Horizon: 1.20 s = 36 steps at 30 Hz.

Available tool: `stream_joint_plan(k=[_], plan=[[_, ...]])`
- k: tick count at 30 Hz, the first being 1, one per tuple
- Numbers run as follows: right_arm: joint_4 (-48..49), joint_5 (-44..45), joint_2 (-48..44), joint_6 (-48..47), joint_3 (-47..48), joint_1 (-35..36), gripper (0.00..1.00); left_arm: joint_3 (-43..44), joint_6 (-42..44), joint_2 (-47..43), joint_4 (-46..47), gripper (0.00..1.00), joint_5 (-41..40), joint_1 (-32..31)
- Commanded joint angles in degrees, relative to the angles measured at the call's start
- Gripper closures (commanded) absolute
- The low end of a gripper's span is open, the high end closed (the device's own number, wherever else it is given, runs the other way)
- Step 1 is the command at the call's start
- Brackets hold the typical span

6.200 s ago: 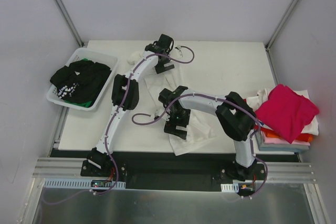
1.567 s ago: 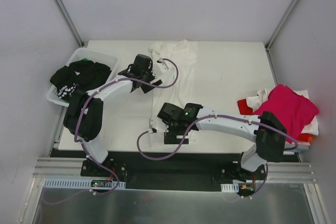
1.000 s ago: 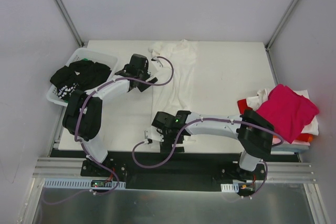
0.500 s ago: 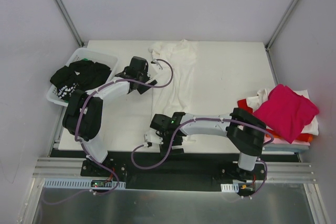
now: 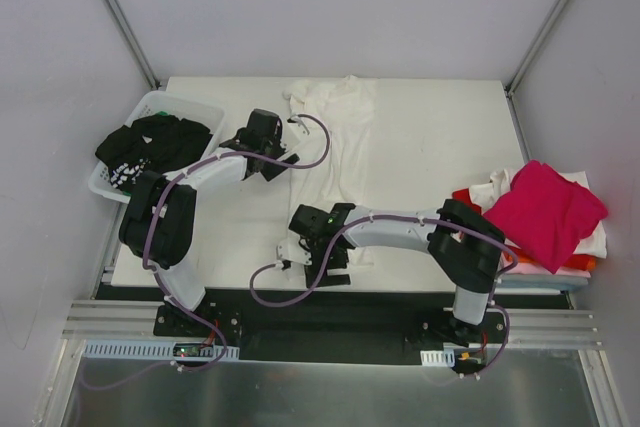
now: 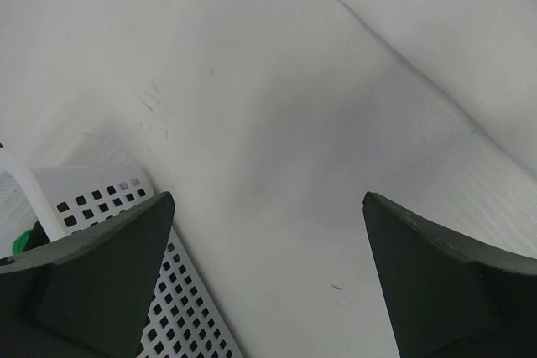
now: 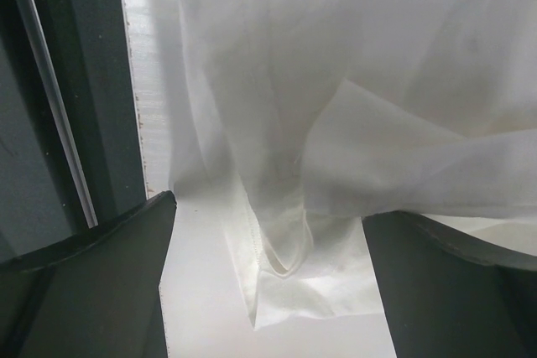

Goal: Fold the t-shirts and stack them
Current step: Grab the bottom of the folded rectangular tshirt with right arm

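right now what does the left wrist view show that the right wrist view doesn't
Only left wrist: the perforated corner of the white basket beside bare table. Only right wrist: the bunched hem of the white t-shirt at the table's near edge, with the dark frame beyond. Both: an open gripper holding nothing, the left gripper and the right gripper, over the table.

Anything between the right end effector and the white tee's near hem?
Nothing visible. The open right end effector hangs over the white tee, above its near hem at the table front edge, only cloth between its fingers.
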Motion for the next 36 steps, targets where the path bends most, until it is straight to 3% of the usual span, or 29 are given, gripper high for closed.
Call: stream_joint_plan(k=[1, 8, 16, 19, 30, 36], plan=[[0.5, -4.6, 3.2, -2.6, 1.6, -1.7, 0.07, -1.3, -1.1, -2.4, 1.3, 0.04, 0.0, 0.3], [1.3, -5.8, 6.6, -2.3, 2.8, -1.9, 0.23, -2.4, -0.2, -3.8, 1.5, 0.04, -0.8, 0.4], [2.1, -5.2, 7.2, 0.4, 2.5, -1.7, 0.31, -2.7, 0.2, -5.2, 1.4, 0.04, -1.3, 0.4], [2.6, -4.4, 7.5, 1.3, 2.0, -1.6, 0.39, -2.5, 0.1, -5.1, 1.5, 0.03, -1.9, 0.4], [3.1, -1.6, 9.1, 3.7, 1.9, 0.6, 0.39, -2.8, 0.0, -6.2, 1.5, 0.04, -3.3, 0.5], [2.9, -0.7, 10.2, 4.3, 2.3, 1.6, 0.53, -3.6, 0.1, -6.9, 1.6, 0.03, -3.4, 0.8]])
